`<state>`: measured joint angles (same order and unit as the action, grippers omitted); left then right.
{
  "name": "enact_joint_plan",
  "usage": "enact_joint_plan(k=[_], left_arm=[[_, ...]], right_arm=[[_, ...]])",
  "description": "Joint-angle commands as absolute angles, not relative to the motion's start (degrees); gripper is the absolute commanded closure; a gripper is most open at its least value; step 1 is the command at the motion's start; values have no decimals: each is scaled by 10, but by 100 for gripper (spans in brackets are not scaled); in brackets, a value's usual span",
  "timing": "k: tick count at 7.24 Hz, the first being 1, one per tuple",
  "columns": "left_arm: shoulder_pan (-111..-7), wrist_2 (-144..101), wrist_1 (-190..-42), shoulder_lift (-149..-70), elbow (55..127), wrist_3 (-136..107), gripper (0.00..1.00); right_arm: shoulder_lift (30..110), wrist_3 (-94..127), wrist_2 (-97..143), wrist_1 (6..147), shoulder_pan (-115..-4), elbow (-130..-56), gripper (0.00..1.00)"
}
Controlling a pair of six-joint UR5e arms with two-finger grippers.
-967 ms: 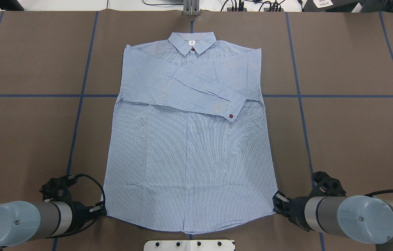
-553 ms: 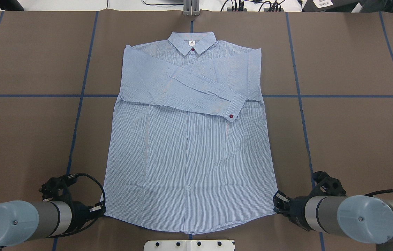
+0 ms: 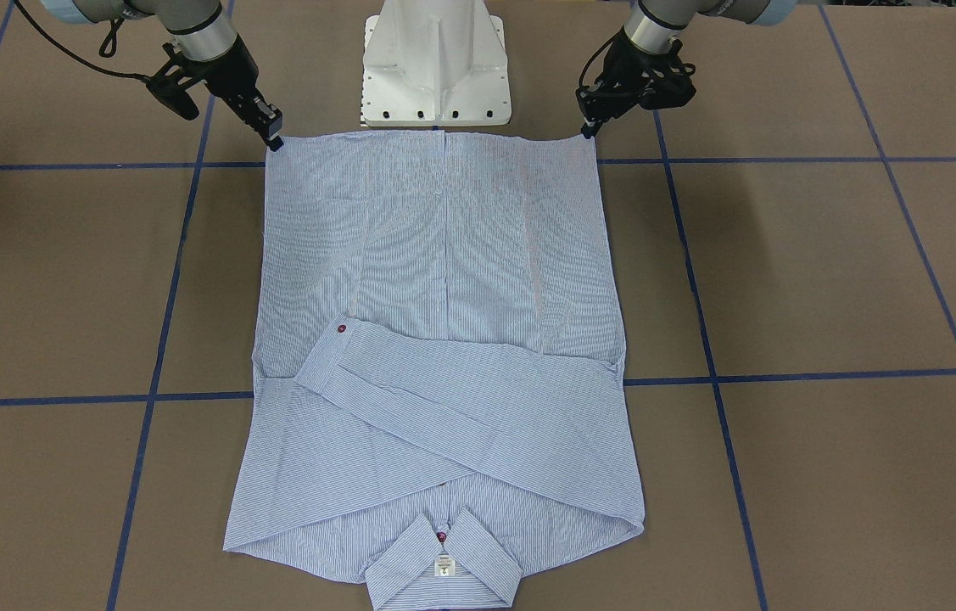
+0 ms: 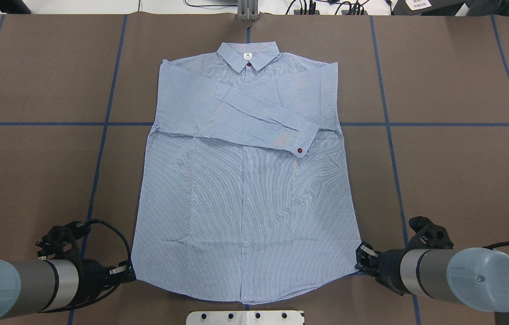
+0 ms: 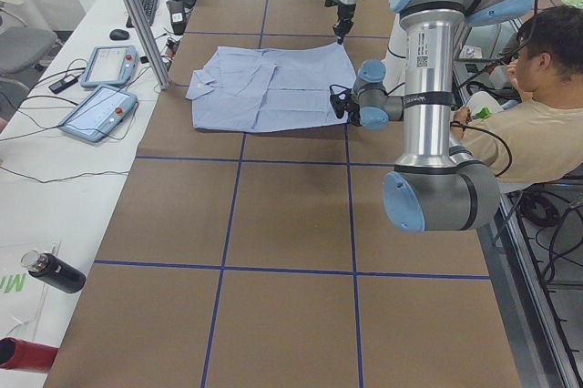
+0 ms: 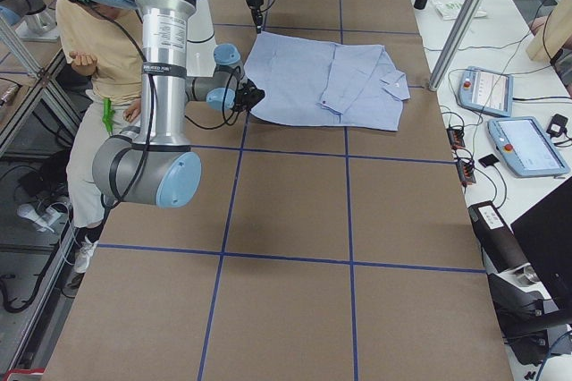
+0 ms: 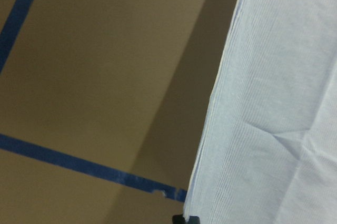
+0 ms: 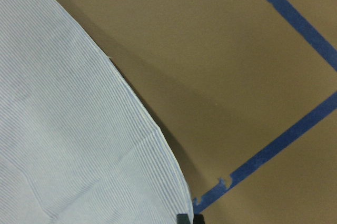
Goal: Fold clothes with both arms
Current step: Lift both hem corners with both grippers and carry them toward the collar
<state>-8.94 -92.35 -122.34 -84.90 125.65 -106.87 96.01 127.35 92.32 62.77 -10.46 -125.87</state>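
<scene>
Blue-striped shirt lies flat, front up, mid-surface, collar on the side far from the robot. Both sleeves are already folded across the chest, with the top cuff ending right of centre. Body folds aren't done: the full length is laid out.

Robot's left tool is on the near-left corner of the hem, right tool on the near-right one. Both look clamped on the cloth. Wrist views show the edge raised, shadow under it, running down to a fingertip. My read: start of the hem-to-collar fold.

Versus a second ago: both arms have risen, the left more. Hem corners are slightly higher. Rest of the shirt hasn't moved.
</scene>
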Motion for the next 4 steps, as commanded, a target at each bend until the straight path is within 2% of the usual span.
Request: enact_joint_plan(k=[1, 4], left_arm=[[-95, -936, -1224, -835, 1316, -1069, 100], [-242, -1006, -1223, -886, 1296, -1056, 100]], right_arm=[[970, 1274, 944, 628, -149, -1291, 100], [959, 1274, 944, 631, -227, -1292, 100]])
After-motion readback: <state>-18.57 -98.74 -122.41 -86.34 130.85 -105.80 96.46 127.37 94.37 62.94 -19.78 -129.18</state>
